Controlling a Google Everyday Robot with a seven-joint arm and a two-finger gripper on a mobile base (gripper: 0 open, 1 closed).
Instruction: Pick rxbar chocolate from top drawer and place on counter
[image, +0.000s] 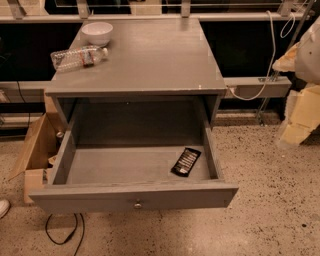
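The top drawer (135, 196) of the grey cabinet is pulled fully open, its round metal knob facing me. The rxbar chocolate (186, 161), a flat black wrapper with pale lettering, lies on the drawer floor near the front right corner, angled diagonally. The counter (150, 60) is the cabinet's flat grey top, above and behind the drawer. My gripper (296, 122) shows as pale blocky parts at the right edge of the view, over the floor. It is well to the right of the drawer, apart from the bar, and holds nothing that I can see.
A clear plastic water bottle (79, 57) lies on its side at the counter's left, with a white bowl (97, 33) behind it. A cardboard box (34, 150) stands on the floor left of the cabinet. A black cable (65, 232) lies below the drawer. A white cable (265, 65) hangs at the right.
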